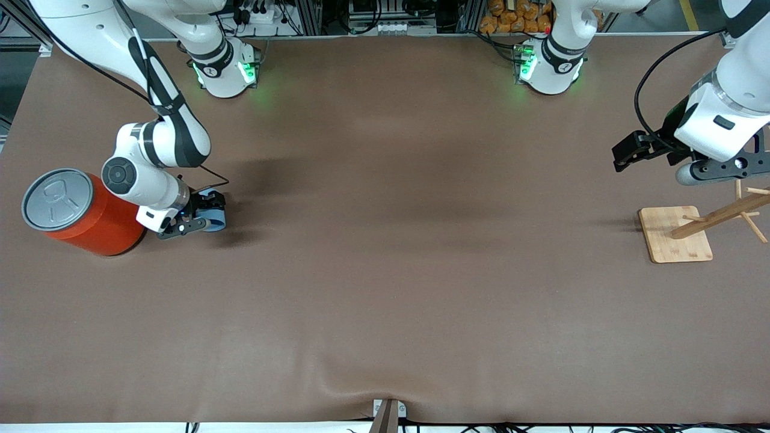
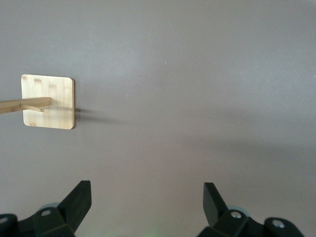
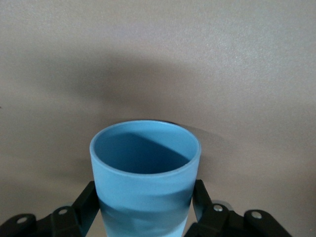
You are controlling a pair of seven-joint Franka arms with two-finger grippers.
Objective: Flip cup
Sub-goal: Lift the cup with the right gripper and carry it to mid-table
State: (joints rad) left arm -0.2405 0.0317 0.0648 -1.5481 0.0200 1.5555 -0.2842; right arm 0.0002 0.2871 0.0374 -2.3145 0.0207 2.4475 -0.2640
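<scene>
Orange metal can (image 1: 84,213) with grey pull-tab lid is stood at the right arm's end of the table; just beside it, one small light-blue tapered plastic cup (image 3: 144,180) is clamped by the right gripper (image 1: 194,219), low over the brown table (image 1: 385,270). Flip judged underway, set-down left. One bamboo peg rack (image 1: 677,233) is seen under the idle, spread-open left gripper (image 2: 148,210)

Light-blue cup (image 3: 144,185) lies sideways, gripped, beside the orange can (image 1: 81,212).
</scene>
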